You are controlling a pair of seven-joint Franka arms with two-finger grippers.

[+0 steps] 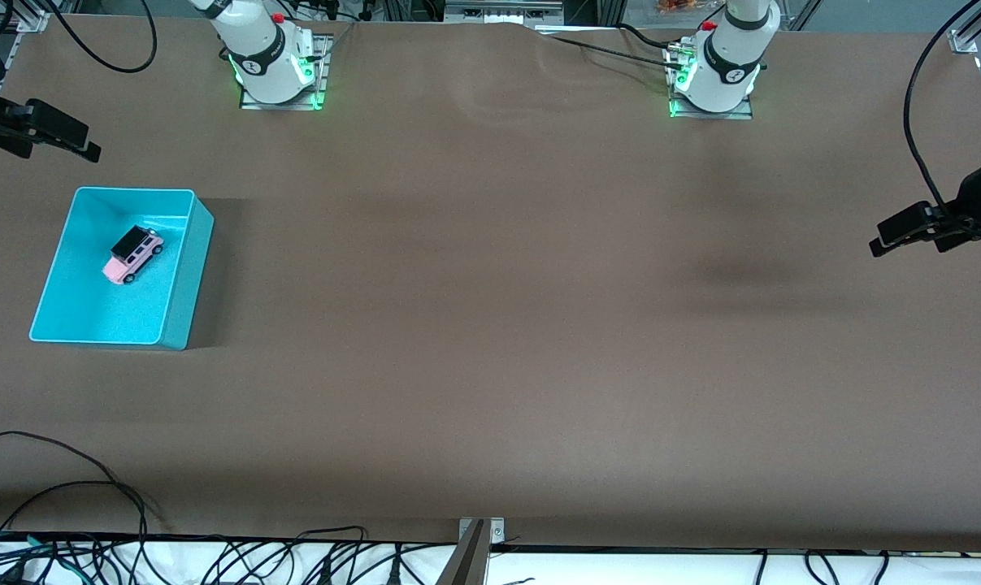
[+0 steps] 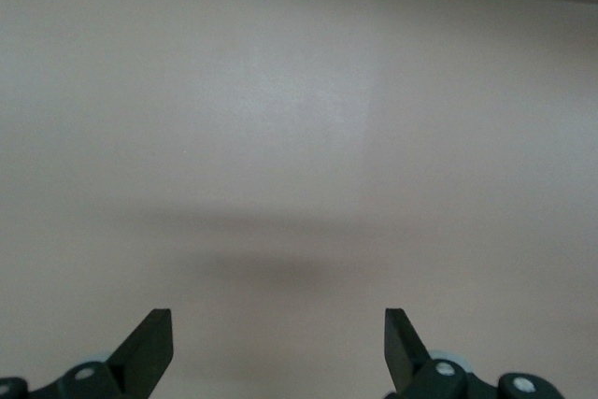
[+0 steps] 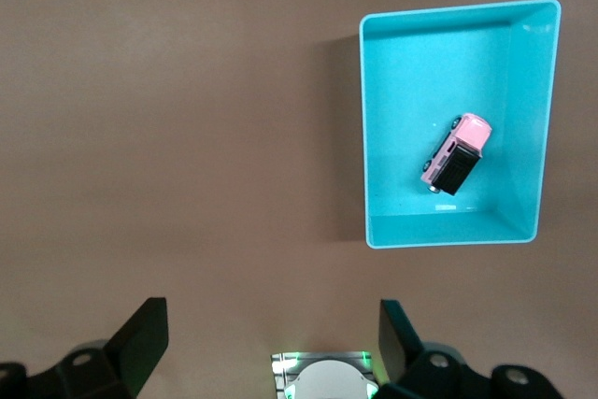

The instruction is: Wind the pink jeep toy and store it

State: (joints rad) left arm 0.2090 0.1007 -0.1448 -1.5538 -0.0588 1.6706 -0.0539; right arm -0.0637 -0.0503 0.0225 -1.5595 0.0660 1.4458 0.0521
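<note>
The pink jeep toy (image 1: 132, 254) rests on its wheels inside the turquoise bin (image 1: 188, 276), toward the right arm's end of the table. It has a pale pink body and a black roof. The right wrist view looks down on the jeep (image 3: 455, 153) lying at an angle on the bin's floor (image 3: 411, 81). My right gripper (image 3: 271, 317) hangs open and holds nothing, high over the table's end beside the bin (image 1: 59, 140). My left gripper (image 2: 278, 324) is also open, with nothing in it, and it waits over bare table at the left arm's end (image 1: 905, 236).
The brown table top (image 1: 490, 325) stretches wide between the bin and the left arm's end. The two arm bases (image 1: 275, 69) (image 1: 714, 77) glow green along the table's edge farthest from the front camera. Black cables (image 1: 92, 504) and a metal bracket (image 1: 480, 532) lie at the edge nearest it.
</note>
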